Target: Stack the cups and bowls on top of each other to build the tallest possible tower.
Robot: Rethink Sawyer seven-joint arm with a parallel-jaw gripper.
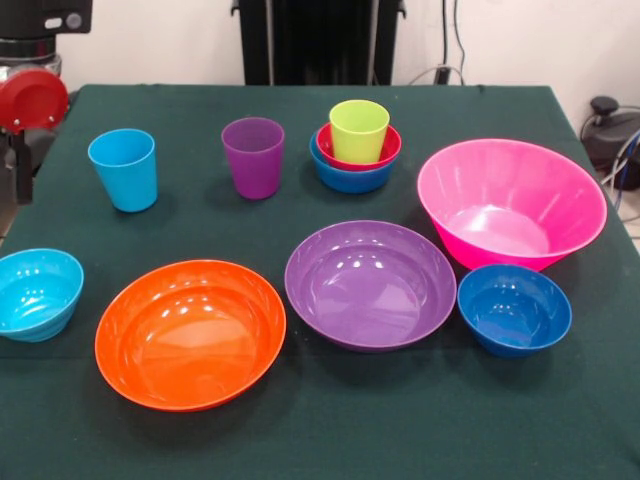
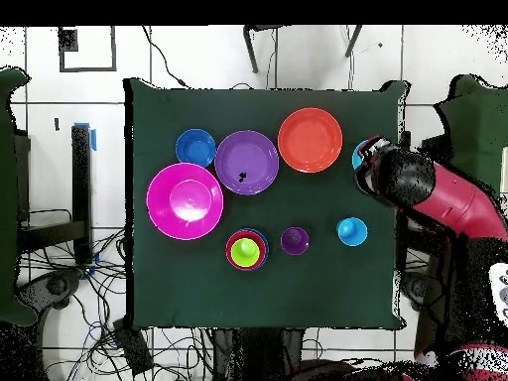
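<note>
arm (image 2: 437, 198) overhangs cyan bowl (image 1: 37, 293) | end effector state: cannot tell | purple cup (image 1: 253, 157) beside tower (image 1: 356, 147)

Bench (image 1: 300, 420), dark green cloth. On it: light blue cup (image 1: 124, 168), purple cup (image 1: 253, 157), cyan bowl (image 1: 36, 293), orange bowl (image 1: 190, 333), purple bowl (image 1: 370, 284), pink bowl (image 1: 510, 202), dark blue bowl (image 1: 514, 309). Also a blue bowl (image 1: 350, 177) bearing a stack.

cyan bowl (image 1: 37, 293) cut off, arm (image 2: 437, 198) hiding it overhead

Green cup (image 1: 359, 130) atop red bowl (image 1: 335, 152)
</note>
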